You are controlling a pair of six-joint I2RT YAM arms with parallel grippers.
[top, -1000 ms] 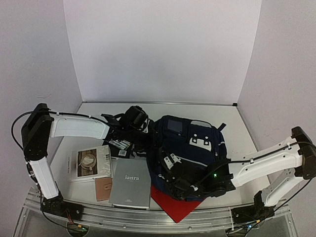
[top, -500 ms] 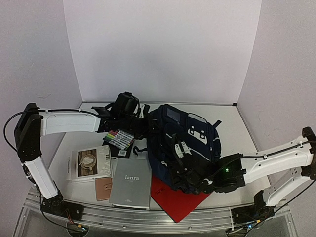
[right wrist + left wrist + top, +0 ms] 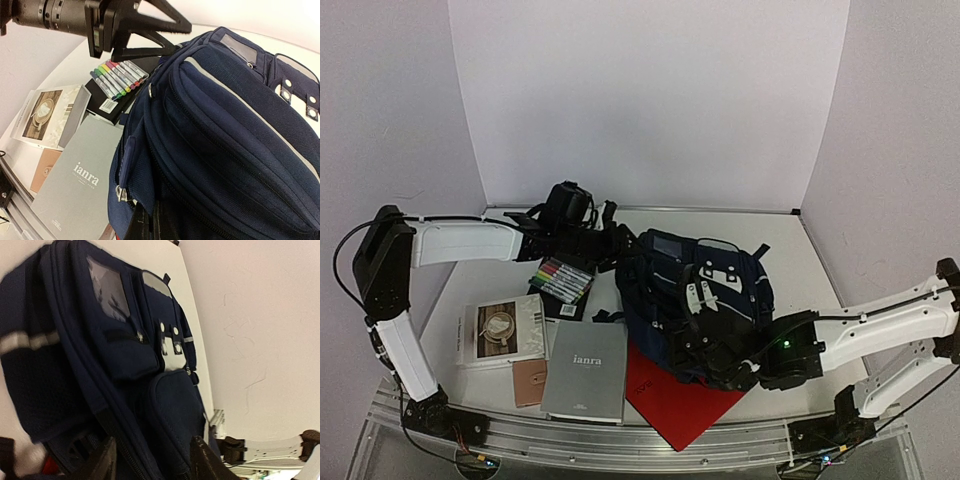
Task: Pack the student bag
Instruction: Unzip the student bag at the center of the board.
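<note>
On the white tabletop (image 3: 810, 265), right of centre, lay the student bag (image 3: 660, 300), a large dark navy fabric backpack with thin light-grey stripes and white patches. Its long axis ran roughly from the near edge toward the back wall, with the far end leaning a little toward the left arm's side. The pocketed face with the stripes and patches was turned upward. Which end was the top could not be told. The bag's near end overlapped a flat red sheet (image 3: 680, 410).

The right gripper (image 3: 147, 220) reached in from the right at that near end. Its claw was pressed together on a fold of the navy fabric, close to a metal zipper pull.

The left gripper (image 3: 153, 439) sat just beside the bag's far-left corner with its claw spread apart and the bag's side straight ahead of it. Whether a finger touched the fabric could not be told.

Left of the bag, apart from it, lay a row of coloured marker pens (image 3: 560, 280) on a black pack. Nearer the arms were a white book with a cup photograph (image 3: 502, 330), a small tan leather wallet (image 3: 528, 382) and a grey book lettered "ianra" (image 3: 583, 372). The grey book lay just beside the red sheet.
</note>
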